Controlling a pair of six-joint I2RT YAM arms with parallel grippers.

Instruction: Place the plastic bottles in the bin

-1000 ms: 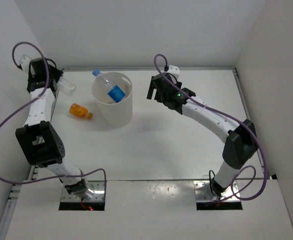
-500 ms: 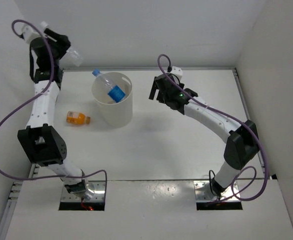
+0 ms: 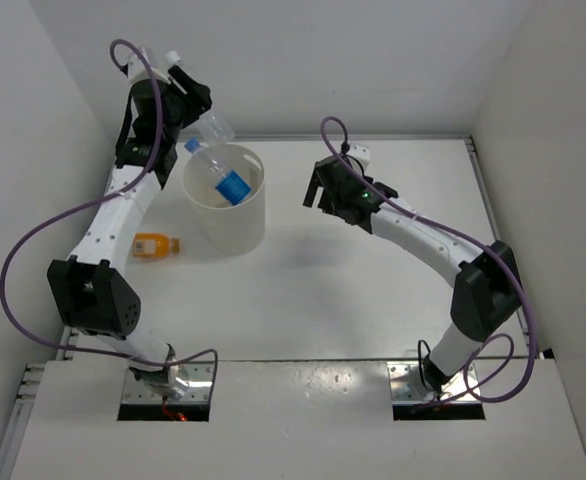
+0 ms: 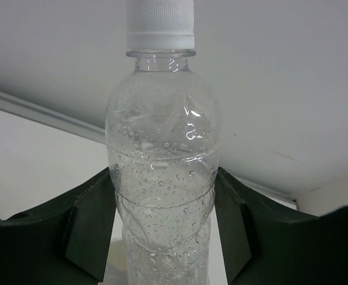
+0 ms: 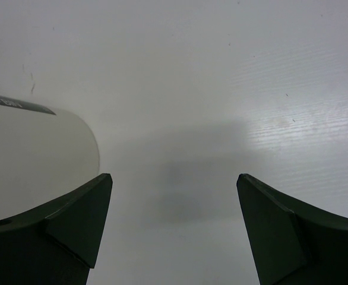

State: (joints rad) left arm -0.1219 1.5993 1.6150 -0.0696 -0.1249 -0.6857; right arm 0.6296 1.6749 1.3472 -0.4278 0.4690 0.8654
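Note:
My left gripper (image 3: 199,110) is raised above the far-left rim of the bin (image 3: 239,230) and is shut on a clear plastic bottle (image 4: 161,178) with a white cap. Both fingers (image 4: 91,231) press on the bottle's wet body. In the top view this bottle (image 3: 214,127) slants down towards the bin's mouth. A bottle with a blue label (image 3: 229,183) and blue cap leans inside the cream bin. The orange bottle (image 3: 153,243) lies on the table left of the bin. My right gripper (image 3: 316,188) hangs open and empty to the right of the bin (image 5: 31,160).
White walls close in the table on the left, back and right. A raised strip runs along the table's far edge (image 4: 37,110). Purple cables loop from both arms. The arm bases sit at the near edge.
The left arm has lifted the clear bottle from the table's left side and swung it right, over the bin's rim. The orange bottle has shifted slightly nearer. The right gripper barely moved.

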